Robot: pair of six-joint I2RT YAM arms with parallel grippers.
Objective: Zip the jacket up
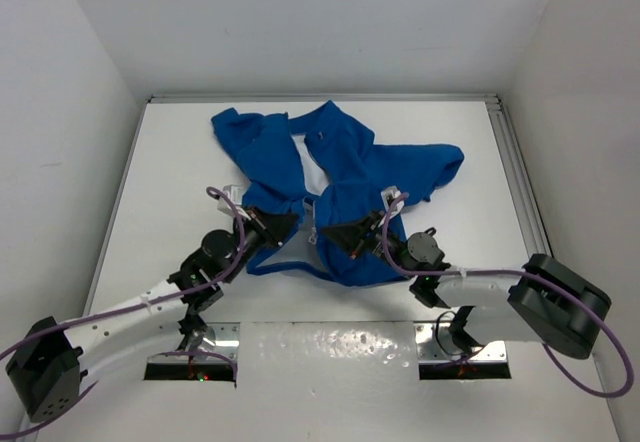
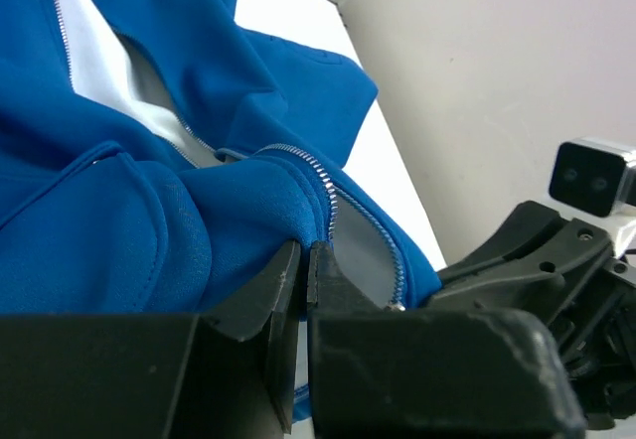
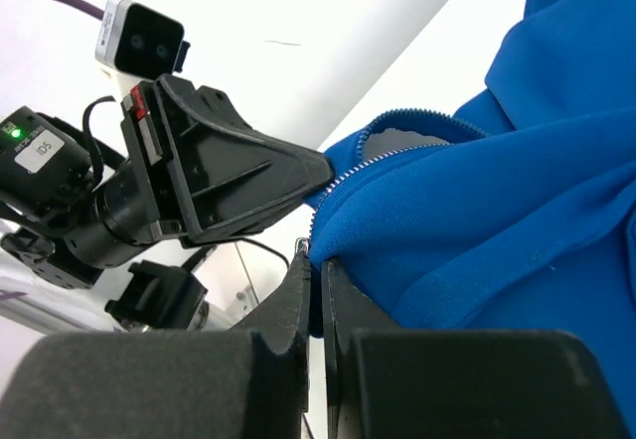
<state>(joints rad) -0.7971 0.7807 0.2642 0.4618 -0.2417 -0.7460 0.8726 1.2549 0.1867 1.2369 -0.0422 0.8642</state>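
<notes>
The jacket [image 1: 340,177] is lying open on the tabletop [image 1: 180,162], hem toward the arms. The left hand [image 1: 292,221] is pinching tight on one bottom front edge beside the zipper teeth [image 2: 328,186], and the right hand [image 1: 330,233] is clamping the other. The step is calling for bringing both ends level and taut before mating them

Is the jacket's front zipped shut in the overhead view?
No, the jacket lies open at the front, with pale lining showing between its two zipper edges.
</notes>
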